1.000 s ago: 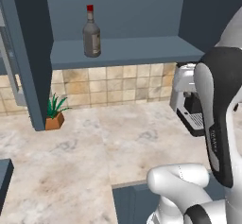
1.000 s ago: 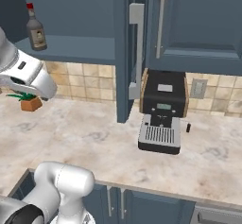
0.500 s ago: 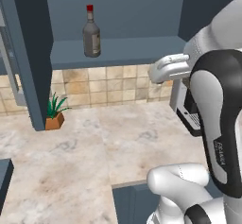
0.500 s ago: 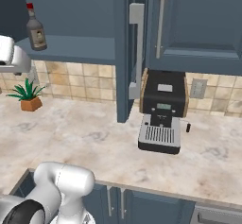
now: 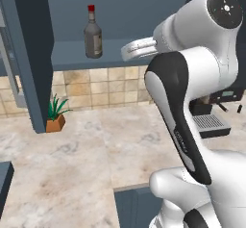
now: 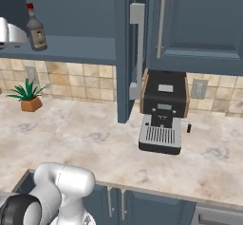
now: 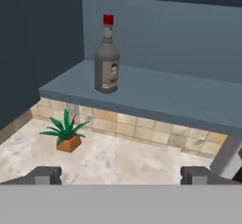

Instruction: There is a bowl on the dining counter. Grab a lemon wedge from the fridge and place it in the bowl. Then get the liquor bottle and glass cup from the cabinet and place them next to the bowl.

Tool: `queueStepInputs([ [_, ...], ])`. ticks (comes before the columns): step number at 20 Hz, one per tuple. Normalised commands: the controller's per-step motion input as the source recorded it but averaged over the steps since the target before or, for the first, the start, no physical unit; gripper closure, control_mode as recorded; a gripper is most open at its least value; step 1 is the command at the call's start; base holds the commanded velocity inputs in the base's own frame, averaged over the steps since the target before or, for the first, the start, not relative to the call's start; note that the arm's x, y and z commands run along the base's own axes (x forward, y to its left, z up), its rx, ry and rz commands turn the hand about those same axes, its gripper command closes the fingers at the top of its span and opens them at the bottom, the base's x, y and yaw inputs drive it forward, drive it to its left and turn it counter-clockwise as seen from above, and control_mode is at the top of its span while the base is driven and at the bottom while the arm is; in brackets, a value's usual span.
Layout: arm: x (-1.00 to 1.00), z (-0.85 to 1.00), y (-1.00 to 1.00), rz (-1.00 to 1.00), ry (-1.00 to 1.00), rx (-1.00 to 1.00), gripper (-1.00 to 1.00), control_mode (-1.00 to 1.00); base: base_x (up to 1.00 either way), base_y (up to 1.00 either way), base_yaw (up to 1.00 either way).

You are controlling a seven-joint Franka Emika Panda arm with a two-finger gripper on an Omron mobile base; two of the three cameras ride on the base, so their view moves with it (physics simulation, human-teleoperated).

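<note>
One liquor bottle (image 7: pixel 107 56) stands upright on the bottom shelf of the open cabinet (image 7: pixel 156 95), towards the shelf's left part, red cap uppermost and pale label turned to my hand camera. My tool (image 7: pixel 124 175) is empty; its two dark fingertips (image 7: pixel 43 175) stand wide apart at the bottom of the hand view, well short of the bottle and lower than the shelf edge.

Left base view — my arm rises from the lower right, its white forearm reaching across in front of the cabinet shelf, with the bottle (image 5: pixel 93 35) to the left of the wrist and apart from it.

Right base view — the bottle (image 6: pixel 36 29) sits at the upper left, just beside a white part of my arm at the picture's left edge; whether they touch I cannot tell.

Below the shelf lies a beige marbled surface (image 6: pixel 85 138) backed by tan wall tiles. A small potted plant (image 7: pixel 66 134) in an orange-brown pot stands on it near the wall. A black coffee machine (image 6: pixel 163 111) with a metal drip tray stands further right on the same surface, just past the cabinet's open door (image 6: pixel 127 53), which carries a pale vertical bar handle.
</note>
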Motion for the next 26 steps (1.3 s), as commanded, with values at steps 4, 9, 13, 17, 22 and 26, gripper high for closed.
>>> queueStepInputs([
  [4,0.71,0.06,0.21,0.0,-0.18,0.0,-1.0,-1.0,0.0,0.0,0.0],
  [9,0.64,0.0,0.26,0.0,-0.1,0.0,-1.0,-1.0,0.0,0.0,0.0],
  [13,0.6,0.1,0.24,0.0,0.01,0.0,-1.0,-1.0,0.0,0.0,0.0],
  [17,0.53,0.32,0.18,0.0,0.1,0.04,-1.0,-1.0,0.0,0.0,0.0],
  [22,0.52,0.32,0.21,0.0,0.18,0.03,-1.0,-1.0,0.0,0.0,0.0],
  [26,0.54,0.07,0.26,0.0,0.2,0.01,-1.0,-1.0,0.0,0.0,0.0],
])
